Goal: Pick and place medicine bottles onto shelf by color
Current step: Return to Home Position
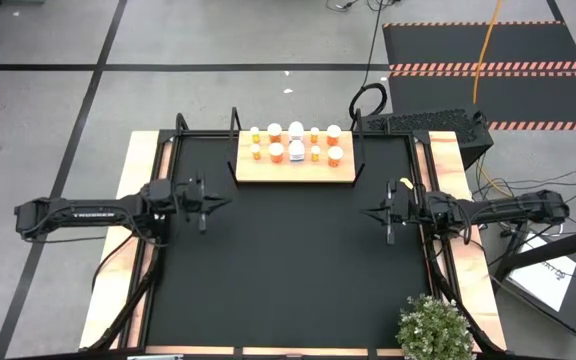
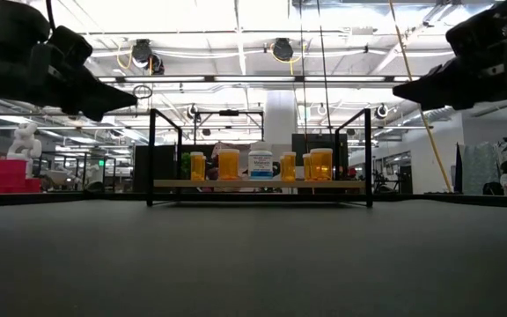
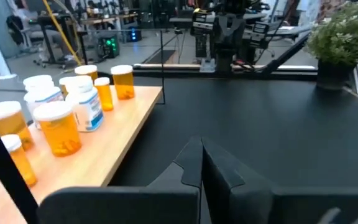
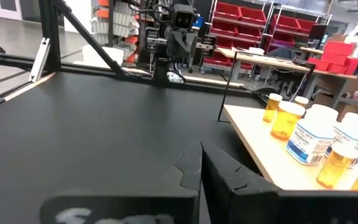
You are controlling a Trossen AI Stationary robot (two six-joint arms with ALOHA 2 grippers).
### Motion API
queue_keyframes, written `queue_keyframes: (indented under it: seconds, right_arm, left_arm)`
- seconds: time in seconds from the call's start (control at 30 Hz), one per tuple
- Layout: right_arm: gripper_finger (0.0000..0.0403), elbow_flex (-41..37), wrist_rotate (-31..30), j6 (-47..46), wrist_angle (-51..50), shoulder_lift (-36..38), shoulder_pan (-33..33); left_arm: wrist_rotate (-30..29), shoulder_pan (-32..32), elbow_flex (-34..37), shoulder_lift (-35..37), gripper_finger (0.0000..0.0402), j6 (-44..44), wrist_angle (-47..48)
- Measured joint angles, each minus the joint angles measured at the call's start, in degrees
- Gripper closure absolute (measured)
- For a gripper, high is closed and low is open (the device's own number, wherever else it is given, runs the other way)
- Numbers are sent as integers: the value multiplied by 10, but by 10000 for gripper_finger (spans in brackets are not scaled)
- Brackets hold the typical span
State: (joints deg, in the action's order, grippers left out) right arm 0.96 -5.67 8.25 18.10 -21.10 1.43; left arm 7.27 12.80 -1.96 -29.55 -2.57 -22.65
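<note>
Left arm point(image 1: 88, 212), right arm point(image 1: 508, 210): matte black jointed links are being shown. White lettering is being carried along the left arm. Dark wedge-shaped fingers point(image 3: 229, 180) are being shown on left hand point(image 1: 223, 203) and right hand point(image 1: 368, 212).

the high view looks straight down on the whole table point(image 1: 288, 270); the low view looks level across it from close to its surface. both wrist views face inward, sharing the shelf point(image 1: 296, 175) with them.

A grey floor point(image 1: 38, 110) crossed by black tape lines point(image 1: 168, 68) is seen from above, a black mat point(image 1: 438, 42) edged with orange stripes is laid at the far right, and a hall with a white column point(image 2: 282, 114) and racks of red bins point(image 4: 278, 25) is lit by ceiling strip lights point(image 2: 209, 18)
</note>
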Motion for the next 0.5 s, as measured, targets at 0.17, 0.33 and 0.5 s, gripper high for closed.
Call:
queue_keyframes:
  seconds: [0.17,0.33,0.5]
  right_arm:
    - [403,0,0,2,-16,22,0]
    - [403,-1,5,4,-44,50,0]
    - [403,-1,28,9,-64,90,0]
  left_arm:
    - [-78,-53,0,25,400,8,38]
    - [-164,-115,0,31,400,-13,50]
    - [-189,-145,0,37,401,-30,49]
